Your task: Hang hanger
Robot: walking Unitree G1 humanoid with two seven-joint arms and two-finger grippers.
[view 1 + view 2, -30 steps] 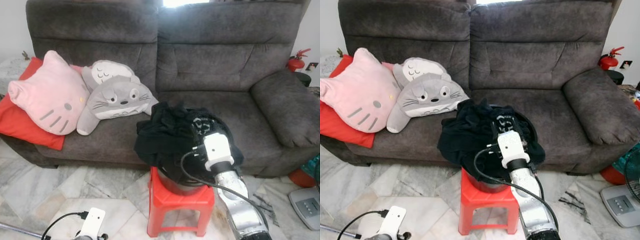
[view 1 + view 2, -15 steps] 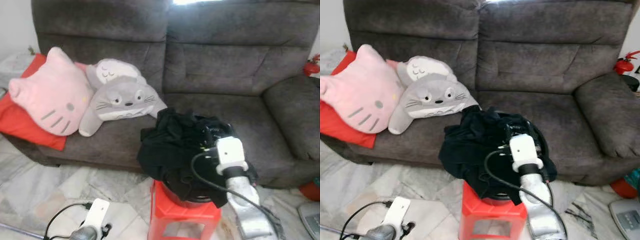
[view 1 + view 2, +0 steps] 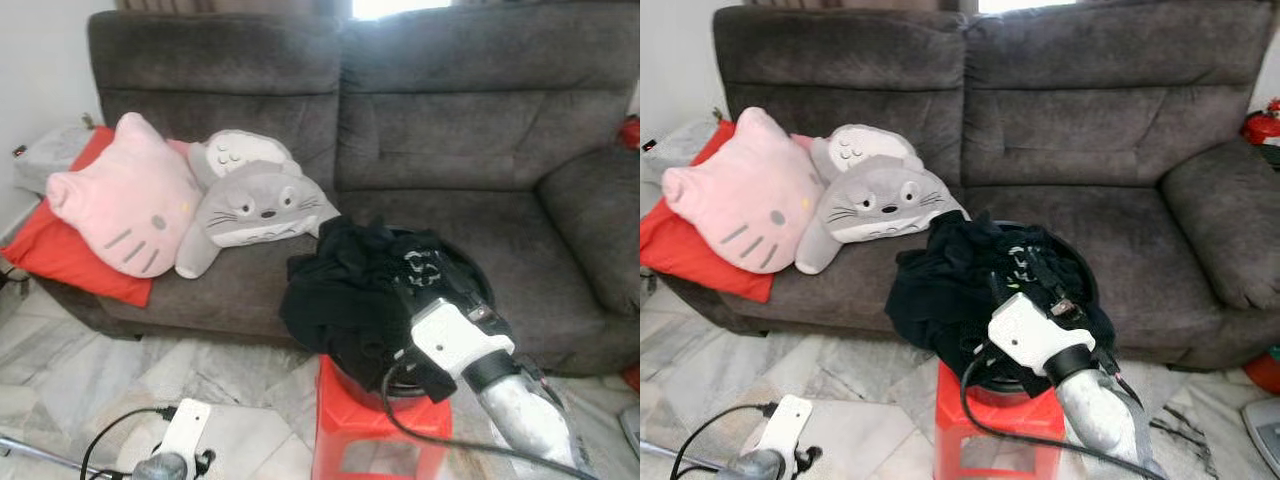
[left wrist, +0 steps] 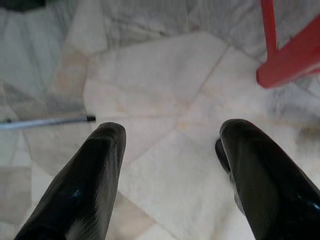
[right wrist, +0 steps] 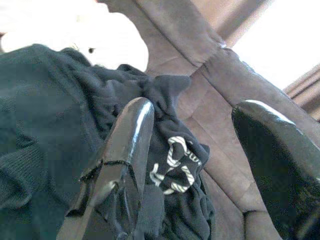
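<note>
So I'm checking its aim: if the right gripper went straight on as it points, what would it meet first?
Most likely the black clothes heaped right under the right gripper; the sofa lies beyond, though depth is unclear.

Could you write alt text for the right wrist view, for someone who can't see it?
The right pincer, its two black fingers spread open and holding nothing, hangs over a heap of black clothes with a white looped print. A grey sofa sits behind, with something pale beside it.
</note>
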